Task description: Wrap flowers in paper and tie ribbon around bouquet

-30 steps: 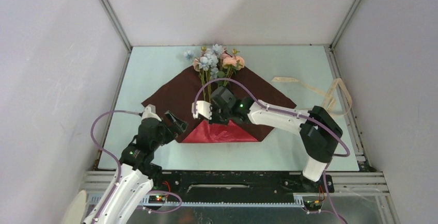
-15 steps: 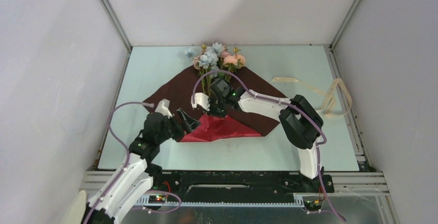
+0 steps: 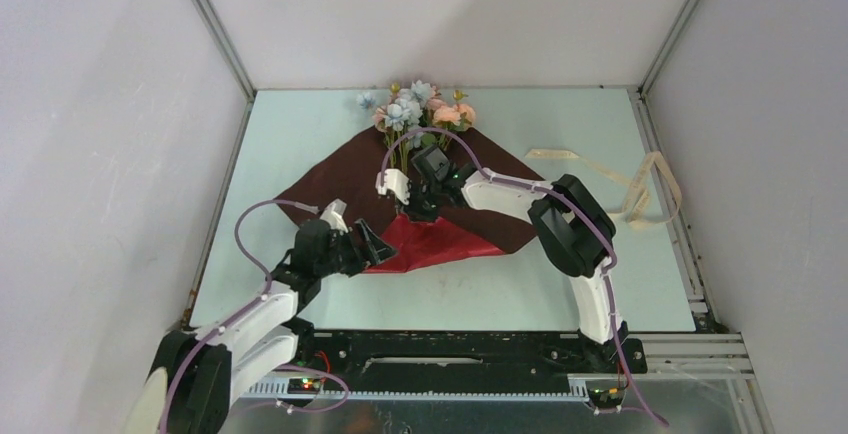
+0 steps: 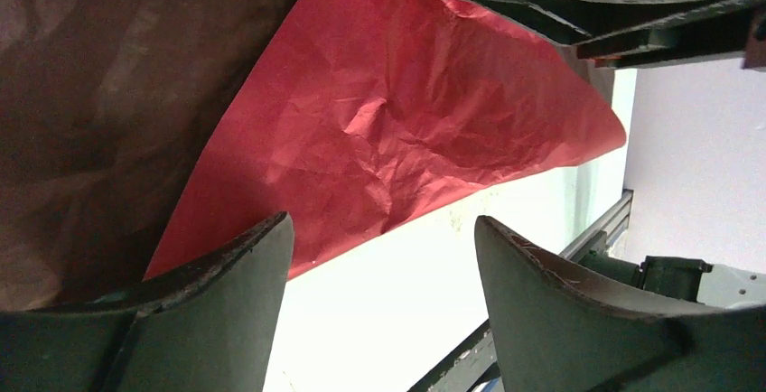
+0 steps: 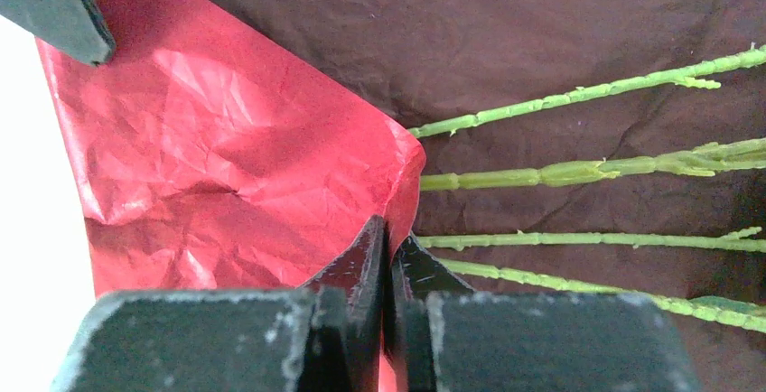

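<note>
- Top external view: a pale mint-green table [image 3: 560, 284] is filling the floor of a booth, with plain white walls [image 3: 450, 14] standing on the left, far and right sides.
- Metal frame struts [image 3: 210, 24] are running up the two far corners, and a black rail [image 3: 450, 349] is lying along the near edge.
- Two arms are reaching in from the near edge.
- One sheet of the paper [image 3: 330, 179] is lying at mid-table with its dark brown face up. Its near corner is folding over, showing a red triangle.
- One bunch of the flowers [image 3: 420, 112] is lying on the paper, with the pink and pale blue heads sticking past its far edge. The heads are too small to count.
- Four green stems [image 5: 542, 101] are showing in the right wrist view, lying side by side on the brown face.
- One cream ribbon [image 3: 555, 154] is curling on the table to the right of the paper, apart from it.
- The right gripper [image 3: 417, 212] is pinching the tip of the red flap, its jaws pressing together on the paper.
- The left gripper [image 3: 378, 246] is hovering at the flap's near left edge, its jaws standing wide apart and holding nothing.
</note>
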`<state>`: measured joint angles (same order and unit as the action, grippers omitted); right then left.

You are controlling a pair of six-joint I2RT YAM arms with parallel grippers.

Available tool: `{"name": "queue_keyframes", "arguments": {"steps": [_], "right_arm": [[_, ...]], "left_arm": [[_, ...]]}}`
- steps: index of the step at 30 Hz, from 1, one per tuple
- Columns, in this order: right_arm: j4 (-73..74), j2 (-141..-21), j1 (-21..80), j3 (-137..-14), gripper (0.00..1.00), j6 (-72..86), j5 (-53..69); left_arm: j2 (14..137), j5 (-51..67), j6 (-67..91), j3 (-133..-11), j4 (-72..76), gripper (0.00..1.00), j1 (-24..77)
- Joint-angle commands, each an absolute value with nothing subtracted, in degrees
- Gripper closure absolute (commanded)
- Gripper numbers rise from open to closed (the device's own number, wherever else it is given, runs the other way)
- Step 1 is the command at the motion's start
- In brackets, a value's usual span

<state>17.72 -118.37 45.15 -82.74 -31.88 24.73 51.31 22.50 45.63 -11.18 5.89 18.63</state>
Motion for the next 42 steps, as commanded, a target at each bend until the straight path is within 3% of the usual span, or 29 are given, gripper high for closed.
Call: {"name": "queue_keyframes", "arguments": {"steps": [1,3,6,8,15,20,24,29,42], "right_arm": [[13.9,-119.4,45.2,-85.2,0.93,-30.4,23.9],[13.2,-119.4,44.7,-84.9,0.89,-28.5,21.4],[11.4,-118.0,44.1,-83.7,0.61,-24.3,18.4],[9.7,-114.8,43.8,-82.2,0.51,-20.8,15.5],[3.0,-98.8,45.3,-72.4,0.34,1.9,4.0],[1.5,-90.0,47.5,-62.8,0.34,17.8,3.9],[-1.1,-88.6,51.1,-57.8,0.46,27.1,7.9],[-0.9,-95.6,54.5,-57.5,0.6,32.4,8.3],[3.9,-97.4,51.8,-46.3,0.64,40.6,-3.5]], "left_arm": [[55.1,21.2,45.3,-11.9,10.8,0.21,19.0],[56.7,18.7,44.7,-12.6,9.2,0.24,19.0],[58.1,16.2,43.9,-13.5,7.0,0.29,19.0],[59.3,15.6,43.7,-13.6,6.9,0.29,19.0],[61.3,15.3,43.9,-13.1,7.6,0.32,19.0],[62.4,14.3,43.8,-13.4,7.5,0.32,19.2],[63.0,13.5,44.0,-13.2,8.5,0.32,19.5],[63.9,13.0,44.0,-13.6,8.2,0.33,19.5],[66.2,11.2,44.5,-13.6,6.0,0.34,19.6]]}}
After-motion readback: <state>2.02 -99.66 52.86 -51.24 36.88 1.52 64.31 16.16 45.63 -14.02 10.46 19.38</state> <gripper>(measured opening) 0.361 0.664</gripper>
